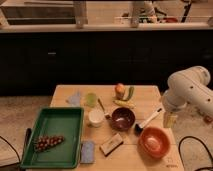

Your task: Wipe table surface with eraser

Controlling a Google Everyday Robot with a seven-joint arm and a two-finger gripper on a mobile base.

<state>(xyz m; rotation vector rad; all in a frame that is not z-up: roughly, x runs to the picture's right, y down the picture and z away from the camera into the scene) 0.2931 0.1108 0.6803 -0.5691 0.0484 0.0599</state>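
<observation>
The eraser (111, 144), a small block with a tan wooden top and dark underside, lies on the light tan table surface (148, 100) near the front edge, between a flat blue-grey pad (87, 151) and an orange bowl (154, 141). My gripper (170, 119) hangs from the white arm (189, 90) at the table's right edge, well right of and behind the eraser, close to the white handle of a black-bristled brush (148, 120). It holds nothing that I can see.
A green tray (64, 120) with grapes (47, 142) fills the front left. A white cup (96, 117), a green cup (90, 99), a dark bowl (122, 118), a banana (123, 103), a round fruit (119, 89) and a pale blue cloth (75, 99) crowd the middle.
</observation>
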